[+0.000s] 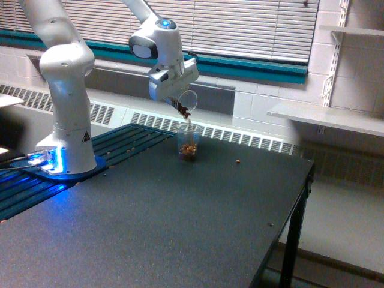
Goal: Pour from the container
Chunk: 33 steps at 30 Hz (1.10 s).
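White Panda arm w/ gripper up over the far side of the dark desk, claw clamped on the container, a small clear cup. Cup is tipped steeply, rim toward the exterior view's right and downward, brown bits visible at its lower lip. It hangs in air, not touching anything below.

Directly under it, a taller clear cup stands upright on the desk near the far edge, toward the left end of that edge, partly filled w/ brown pieces. A few pieces look to be falling btwn the two cups, though too small to tell clearly.

One stray brown bit lies on the desk surface to the exterior view's right of the upright cup, well apart from it, closer to the far right corner.

Arm's base sits at the desk's left edge on a slatted section, blue light glowing at its foot.
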### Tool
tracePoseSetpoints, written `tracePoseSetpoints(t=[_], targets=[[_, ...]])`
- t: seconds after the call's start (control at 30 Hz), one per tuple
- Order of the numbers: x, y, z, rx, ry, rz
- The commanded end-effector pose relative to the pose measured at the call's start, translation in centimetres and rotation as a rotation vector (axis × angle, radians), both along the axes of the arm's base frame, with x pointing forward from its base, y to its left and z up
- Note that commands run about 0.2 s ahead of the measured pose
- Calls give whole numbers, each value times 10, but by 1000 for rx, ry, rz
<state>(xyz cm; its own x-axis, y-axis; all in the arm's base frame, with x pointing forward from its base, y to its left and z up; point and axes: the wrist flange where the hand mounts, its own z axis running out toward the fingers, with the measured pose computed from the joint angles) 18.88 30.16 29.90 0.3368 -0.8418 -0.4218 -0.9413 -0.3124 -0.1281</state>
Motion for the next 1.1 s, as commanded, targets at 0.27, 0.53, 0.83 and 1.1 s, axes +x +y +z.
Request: tracePoseSetpoints(t=[0.27,0.53,0.83,1.1], targets=[[1,-8,-10,9,11,60],[5,-12,-10,24,22,73],[12,-19,-11,18,21,79],[15,-23,-8,13,10,82]])
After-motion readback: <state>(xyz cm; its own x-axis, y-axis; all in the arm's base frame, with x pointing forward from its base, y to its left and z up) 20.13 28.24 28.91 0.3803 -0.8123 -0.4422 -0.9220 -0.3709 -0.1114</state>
